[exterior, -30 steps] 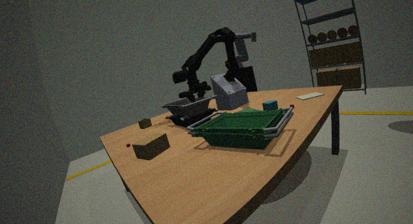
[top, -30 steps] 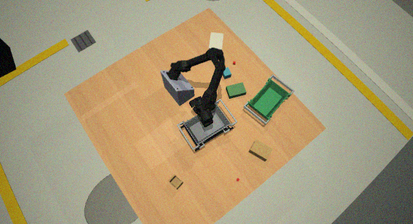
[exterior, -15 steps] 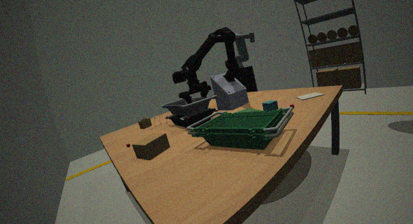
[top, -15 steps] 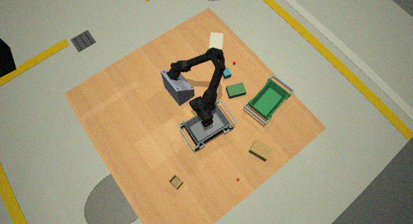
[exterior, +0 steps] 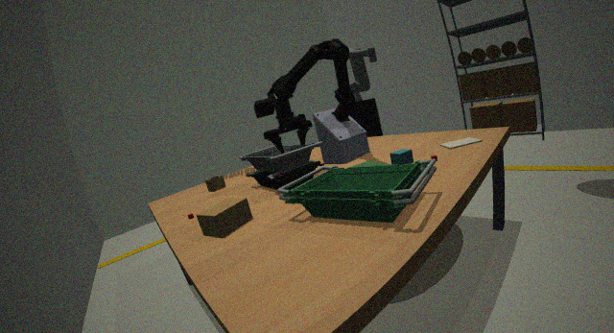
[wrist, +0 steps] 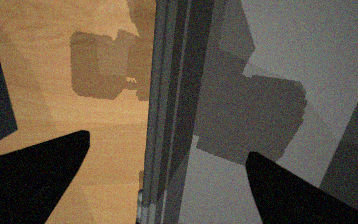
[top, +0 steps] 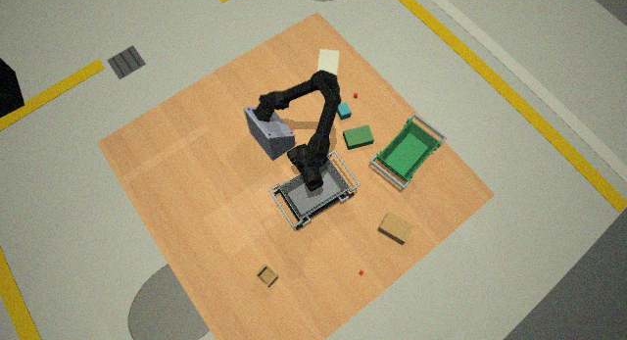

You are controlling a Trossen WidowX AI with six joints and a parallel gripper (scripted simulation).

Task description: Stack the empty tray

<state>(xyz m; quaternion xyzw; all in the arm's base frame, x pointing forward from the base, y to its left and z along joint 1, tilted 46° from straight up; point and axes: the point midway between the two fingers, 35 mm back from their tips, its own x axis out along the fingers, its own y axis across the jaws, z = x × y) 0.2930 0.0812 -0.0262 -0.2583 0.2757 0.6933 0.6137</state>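
Now the wooden bench carried three trays. The green tray stood near the bench's right edge in the top view, with a wire bar over each of its ends. The grey tray lay near the middle of the bench, on top of a dark tray in the exterior view, one end somewhat higher. The black arm reached from its grey base over the grey tray. The gripper hung above one long rim of this tray, its jaws spread wide on either side of the rim and holding nothing.
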